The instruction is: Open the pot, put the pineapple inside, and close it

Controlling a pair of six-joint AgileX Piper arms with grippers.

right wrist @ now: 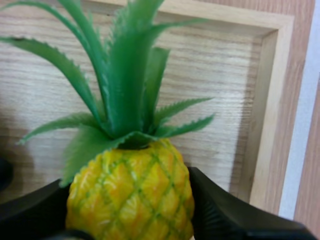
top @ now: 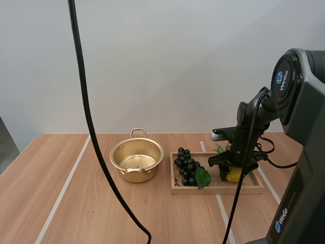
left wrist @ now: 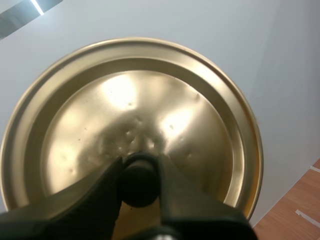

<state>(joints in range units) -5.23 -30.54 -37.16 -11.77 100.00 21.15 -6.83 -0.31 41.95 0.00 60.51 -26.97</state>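
My right gripper (right wrist: 131, 220) is closest in: its two black fingers sit against either flank of the pineapple (right wrist: 131, 192), narrowed onto the yellow body with the green leaves standing above them, so I judge the grip made, low on the fruit. The pineapple rests at the right end of the wooden tray (top: 218, 189), close to its far corner wall. My left gripper (left wrist: 140, 190) is clamped on the black knob (left wrist: 139, 172) of the golden lid (left wrist: 130, 100), which it holds up and away with the underside facing off toward the pale wall. Farther across the tray lie the grapes (top: 187, 168) with their leaf, and beyond them, just beside the tray's left end but not touching it, the pot (top: 136, 175) stands open and empty on the table (top: 76, 203). The step in hand, as I read it, is the lift and carry. I should rise straight up first so the base clears the tray's rim, travel high enough to pass over the grapes, then lower the fruit into the middle of the pot before easing my fingers apart, with the lid held aside meanwhile.
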